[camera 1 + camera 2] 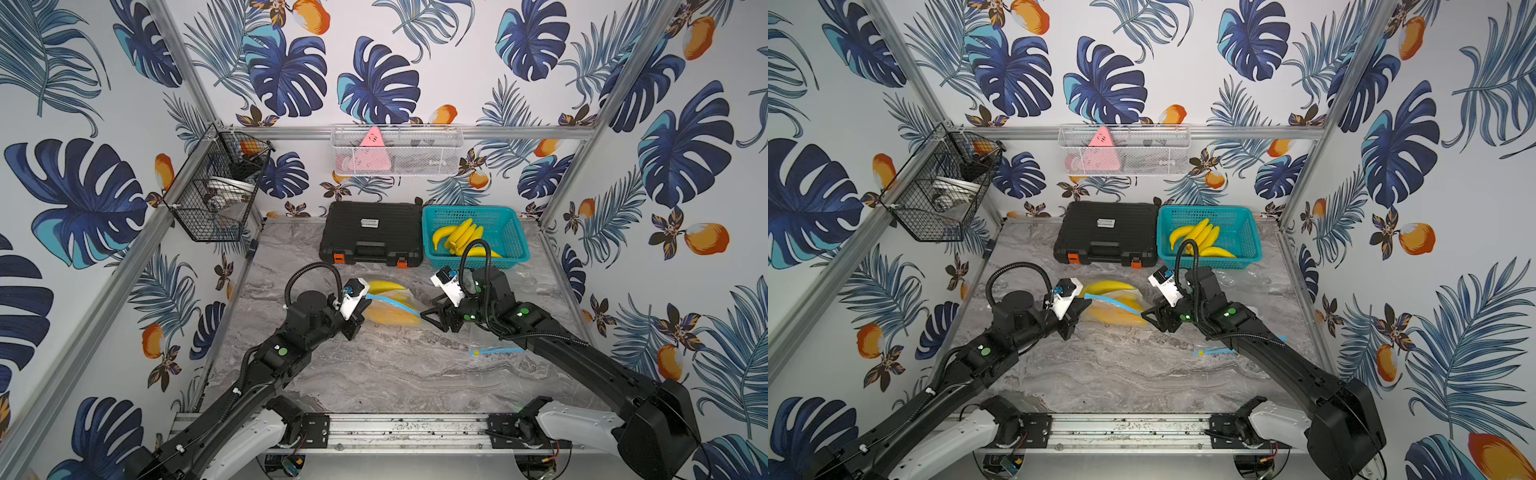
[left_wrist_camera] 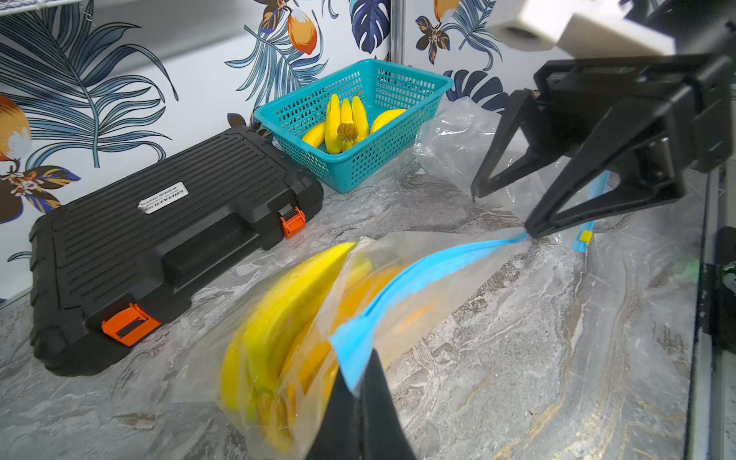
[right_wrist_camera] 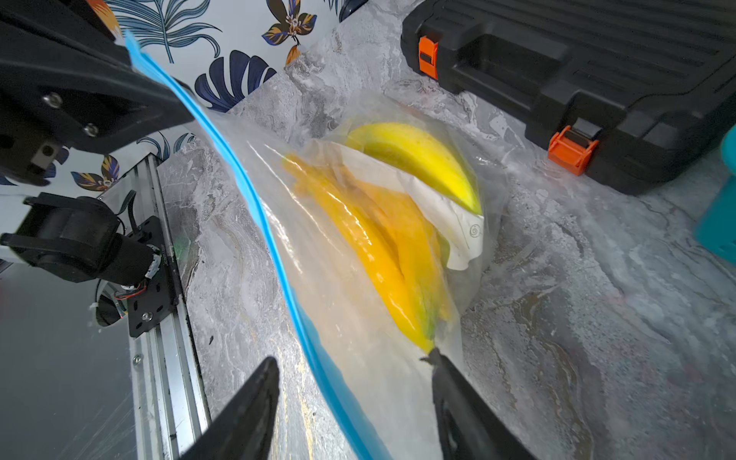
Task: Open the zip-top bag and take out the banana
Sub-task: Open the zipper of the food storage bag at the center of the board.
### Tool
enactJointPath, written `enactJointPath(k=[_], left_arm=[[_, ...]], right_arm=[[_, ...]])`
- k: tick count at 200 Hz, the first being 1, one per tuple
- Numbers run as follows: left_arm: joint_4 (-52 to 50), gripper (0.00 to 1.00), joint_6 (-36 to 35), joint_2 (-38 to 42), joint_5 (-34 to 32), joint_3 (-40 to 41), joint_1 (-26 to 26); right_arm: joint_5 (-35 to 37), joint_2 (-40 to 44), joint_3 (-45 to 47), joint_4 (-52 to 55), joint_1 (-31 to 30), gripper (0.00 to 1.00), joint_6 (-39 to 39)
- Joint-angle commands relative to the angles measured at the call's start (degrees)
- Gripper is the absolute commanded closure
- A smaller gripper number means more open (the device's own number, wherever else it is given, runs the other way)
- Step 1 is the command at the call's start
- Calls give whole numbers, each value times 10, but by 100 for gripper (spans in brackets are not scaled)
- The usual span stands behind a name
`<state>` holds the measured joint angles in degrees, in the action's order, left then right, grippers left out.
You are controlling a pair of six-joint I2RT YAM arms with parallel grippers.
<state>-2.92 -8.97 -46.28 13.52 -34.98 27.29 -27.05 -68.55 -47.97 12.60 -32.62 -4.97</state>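
The grey marbled table [image 1: 374, 374] fills the floor of the cell. From its near rail the left arm [image 1: 266, 361] stretches forward and inward, its forearm low over the table and its wrist turned toward the middle. The right arm [image 1: 582, 357] comes in from the near right corner, its forearm slanting forward and leftward and its wrist bent so that the tool points left, facing the other one. At the back edge a closed black case [image 1: 370, 232] lies flat, with a teal basket [image 1: 517, 245] of loose bananas [image 1: 457, 237] just beside it. In front of the case, between the two tools, the clear zip-top bag [image 2: 398, 286] lies on the table with the banana [image 3: 418, 159], more orange-yellow fruit and a white paper slip inside. The left gripper [image 2: 356, 382] is clamped tight on one end of the bag's blue zip strip [image 2: 438, 263], lifting that edge off the table. The right gripper [image 3: 352, 360] has its jaws spread apart, straddling the strip's other end, and one fingertip [image 2: 531, 233] touches the strip. Under the right forearm lies a second blue zip strip with a small yellow slider [image 2: 584, 237].
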Motion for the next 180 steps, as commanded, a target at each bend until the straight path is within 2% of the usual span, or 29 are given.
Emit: enactJointPath(k=[1,36,143,180], left_arm=[[21,100,4,4,17,0,-1],[18,100,-2,12,12,5,0],[26,100,3,21,11,8,-1],[24,100,3,19,8,8,-1]], right_arm=[[6,-22,-8,-7,-2,37,-1],[11,-57,-31,4,-3,38,-14],[46,-74,-31,1,-5,45,-19],[48,-54,-19,-2,-5,43,-20]])
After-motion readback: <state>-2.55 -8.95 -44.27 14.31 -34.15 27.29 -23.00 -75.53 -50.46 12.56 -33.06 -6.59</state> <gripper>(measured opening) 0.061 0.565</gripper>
